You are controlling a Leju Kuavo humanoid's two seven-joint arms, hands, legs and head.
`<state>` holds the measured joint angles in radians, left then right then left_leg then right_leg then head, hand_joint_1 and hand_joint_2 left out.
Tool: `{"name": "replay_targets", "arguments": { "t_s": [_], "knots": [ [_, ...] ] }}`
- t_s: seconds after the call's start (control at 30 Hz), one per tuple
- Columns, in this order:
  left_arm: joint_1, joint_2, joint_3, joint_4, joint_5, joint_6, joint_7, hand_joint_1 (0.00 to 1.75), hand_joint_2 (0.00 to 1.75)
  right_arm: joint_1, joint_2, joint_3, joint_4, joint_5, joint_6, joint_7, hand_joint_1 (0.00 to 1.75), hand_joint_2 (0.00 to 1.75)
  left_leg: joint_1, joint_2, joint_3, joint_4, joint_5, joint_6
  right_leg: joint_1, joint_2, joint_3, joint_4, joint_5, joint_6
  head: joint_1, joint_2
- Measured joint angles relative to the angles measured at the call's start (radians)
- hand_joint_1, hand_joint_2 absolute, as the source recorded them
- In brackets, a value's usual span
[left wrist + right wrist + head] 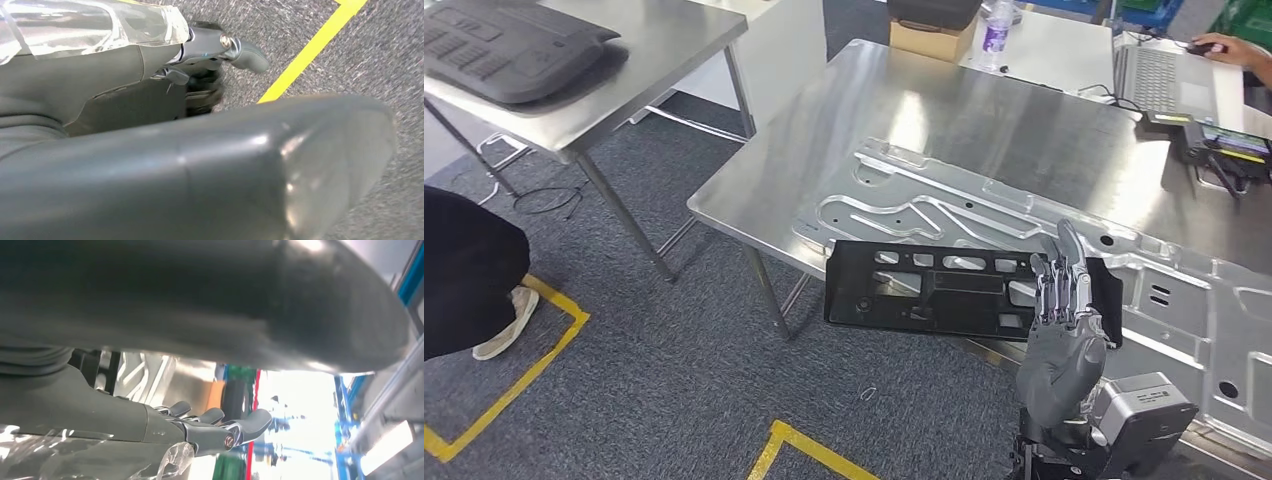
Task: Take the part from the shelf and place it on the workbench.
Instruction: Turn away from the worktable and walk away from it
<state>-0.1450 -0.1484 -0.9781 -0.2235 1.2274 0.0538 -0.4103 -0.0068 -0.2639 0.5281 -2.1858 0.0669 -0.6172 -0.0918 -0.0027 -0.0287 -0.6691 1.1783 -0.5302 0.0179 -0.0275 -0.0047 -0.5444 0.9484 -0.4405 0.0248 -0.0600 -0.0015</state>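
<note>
I read the right hand's fingers point(1058, 280) as nearly straight and side by side, pointing away from me, in front of the right end of the black part point(944, 288). The thumb is in plain view at the right side of the palm, and the right hand point(1060, 330) does not pinch the part, though I cannot tell whether it rests against it. In the right wrist view the fingers point(220, 427) extend loosely curved with small gaps between them, and nothing is visible inside them there.

The black part is a flat rectangular panel with several cut-out windows. It lies at the near edge of the bench point(944, 110), its left portion overhanging the edge above the carpet point(674, 380), its right portion on top of a large silver stamped metal sheet point(984, 215) that covers much of the bench.

The left hand point(215, 65) appears in the left wrist view above grey carpet and a yellow floor line point(310, 50); its dark fingers curl inward and I see nothing in them.

Further out, a second bench point(624, 70) stands to the left carrying a dark grey tray point(504, 45). At the far right a person's hand point(1224, 46) rests beside a laptop point(1174, 80).
</note>
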Motion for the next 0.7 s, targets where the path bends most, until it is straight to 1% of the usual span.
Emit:
{"name": "replay_targets", "arguments": {
  "t_s": [0.03,0.07,0.1,0.13,0.17,0.2,0.23,0.27,0.33,0.37,0.4,0.43,0.47,0.5,0.53,0.57,0.6,0.63,0.67,0.7],
  "knots": [
    [0.000,0.000,0.000,0.000,0.000,0.000,0.001,0.00,0.00,0.000,0.000,0.001,0.000,-0.001,0.000,0.000,0.00,0.00,0.004,0.011,-0.027,0.058,-0.021,-0.005,0.000,-0.016,0.000,0.000,-0.001,0.000,0.000,0.000],
    [0.000,0.000,0.000,0.000,0.000,0.000,0.001,0.00,0.00,0.000,0.000,0.002,0.000,-0.001,0.000,0.000,0.00,0.00,0.007,0.017,-0.038,0.081,-0.022,-0.008,0.000,-0.031,0.000,0.000,-0.001,0.001,0.000,0.000],
    [0.000,0.000,0.000,0.000,0.001,0.000,0.002,0.00,0.00,0.000,0.000,0.003,0.000,-0.002,0.000,0.000,0.00,0.00,0.010,0.021,-0.026,0.059,-0.004,-0.010,-0.001,-0.045,0.001,0.000,-0.002,0.002,0.000,0.000],
    [0.000,0.000,0.000,0.000,0.001,0.000,0.003,0.00,0.00,-0.001,0.000,0.004,0.000,-0.002,0.000,0.000,0.00,0.00,0.012,0.030,0.007,-0.004,0.027,-0.011,-0.001,-0.058,0.002,0.000,-0.003,0.004,0.000,0.000],
    [0.000,0.000,0.000,0.000,0.001,0.000,0.004,0.00,0.00,-0.002,0.000,0.005,0.000,-0.002,0.000,0.000,0.00,0.00,0.012,0.052,0.051,-0.086,0.060,-0.009,-0.001,-0.070,0.005,0.000,-0.005,0.007,0.000,0.000],
    [0.000,0.000,0.000,0.000,0.000,0.000,0.004,0.00,0.00,-0.002,0.000,0.005,0.000,-0.002,0.000,-0.001,0.00,0.00,0.009,0.071,0.088,-0.157,0.086,-0.005,0.001,-0.081,0.007,0.001,-0.007,0.010,0.000,0.000],
    [-0.001,0.000,0.000,0.000,0.000,0.000,0.004,0.00,0.00,-0.003,0.000,0.006,0.000,-0.002,0.000,-0.001,0.00,0.00,0.006,0.086,0.112,-0.206,0.102,0.000,0.003,-0.090,0.010,0.001,-0.009,0.015,0.001,0.000],
    [-0.001,0.000,0.000,0.000,0.000,0.000,0.004,0.00,0.00,-0.003,0.000,0.006,0.000,-0.002,0.000,-0.002,0.00,0.00,0.002,0.093,0.120,-0.226,0.106,0.006,0.005,-0.098,0.012,0.001,-0.011,0.021,0.001,0.000],
    [0.000,0.000,0.000,0.000,0.000,0.000,0.004,0.00,0.00,-0.004,0.000,0.008,0.000,-0.002,0.000,-0.004,0.00,0.00,-0.003,0.073,0.115,-0.228,0.108,0.019,0.005,-0.115,0.017,-0.002,-0.012,0.033,0.002,0.000],
    [0.001,0.000,0.000,0.000,0.001,0.000,0.004,0.00,0.00,-0.005,-0.001,0.008,0.000,-0.002,0.000,-0.004,0.00,0.00,-0.002,0.061,0.115,-0.231,0.111,0.025,0.003,-0.110,0.017,0.002,-0.018,0.039,0.002,0.000],
    [0.002,-0.001,0.000,0.000,0.001,-0.001,0.004,0.00,0.00,-0.005,-0.001,0.008,0.000,-0.001,0.000,-0.005,0.00,0.00,0.000,0.051,0.117,-0.234,0.115,0.032,0.001,-0.091,0.012,0.019,-0.033,0.043,0.003,0.000],
    [0.002,-0.001,0.000,0.000,0.000,-0.001,0.003,0.00,0.00,-0.005,-0.002,0.008,0.000,0.000,0.000,-0.005,0.00,0.00,0.003,0.041,0.119,-0.237,0.118,0.039,-0.001,-0.064,-0.006,0.062,-0.061,0.046,0.004,0.000],
    [0.002,-0.002,0.000,0.000,0.000,-0.002,0.003,0.00,0.00,-0.003,-0.003,0.009,0.000,0.000,0.000,-0.005,0.00,0.00,0.005,0.030,0.119,-0.238,0.120,0.044,-0.001,-0.033,-0.035,0.127,-0.098,0.046,0.005,0.000],
    [0.002,-0.002,0.000,0.000,0.000,-0.003,0.003,0.00,0.00,-0.002,-0.003,0.009,0.000,0.001,0.000,-0.005,0.00,0.00,0.004,0.019,0.118,-0.238,0.121,0.047,-0.001,-0.014,-0.070,0.204,-0.134,0.046,0.006,0.000],
    [0.002,-0.002,0.000,0.000,-0.001,-0.004,0.003,0.00,0.00,0.001,-0.004,0.009,0.000,0.002,0.000,-0.005,0.00,0.00,0.002,0.006,0.118,-0.238,0.122,0.050,0.000,-0.005,-0.103,0.271,-0.159,0.046,0.006,0.000],
    [0.003,-0.002,0.000,0.000,-0.001,-0.004,0.003,0.00,0.00,0.002,-0.004,0.009,0.000,0.002,0.000,-0.005,0.00,0.00,0.001,-0.008,0.119,-0.237,0.122,0.050,0.001,-0.002,-0.122,0.307,-0.164,0.046,0.006,0.000],
    [0.003,-0.002,0.000,0.000,-0.001,-0.004,0.003,0.00,0.00,0.003,-0.005,0.009,0.000,0.002,0.000,-0.005,0.00,0.00,0.000,-0.023,0.119,-0.236,0.121,0.050,0.001,0.000,-0.122,0.302,-0.148,0.045,0.006,0.000],
    [0.003,-0.002,0.000,0.000,-0.001,-0.004,0.003,0.00,0.00,0.003,-0.006,0.010,0.000,0.002,0.000,-0.005,0.00,0.00,0.000,-0.038,0.120,-0.235,0.121,0.050,0.001,0.004,-0.103,0.258,-0.116,0.043,0.006,0.000],
    [0.003,-0.002,0.000,0.000,-0.001,-0.004,0.003,0.00,0.00,0.003,-0.006,0.010,0.000,0.002,0.000,-0.005,0.00,0.00,0.001,-0.053,0.122,-0.233,0.120,0.048,-0.001,0.016,-0.071,0.186,-0.075,0.042,0.006,0.000],
    [0.002,-0.002,0.000,0.000,-0.001,-0.004,0.003,0.00,0.00,0.003,-0.007,0.010,0.000,0.002,0.000,-0.005,0.00,0.00,-0.001,-0.067,0.121,-0.230,0.118,0.045,-0.003,0.041,-0.038,0.112,-0.044,0.040,0.006,0.000]
  ]
}}
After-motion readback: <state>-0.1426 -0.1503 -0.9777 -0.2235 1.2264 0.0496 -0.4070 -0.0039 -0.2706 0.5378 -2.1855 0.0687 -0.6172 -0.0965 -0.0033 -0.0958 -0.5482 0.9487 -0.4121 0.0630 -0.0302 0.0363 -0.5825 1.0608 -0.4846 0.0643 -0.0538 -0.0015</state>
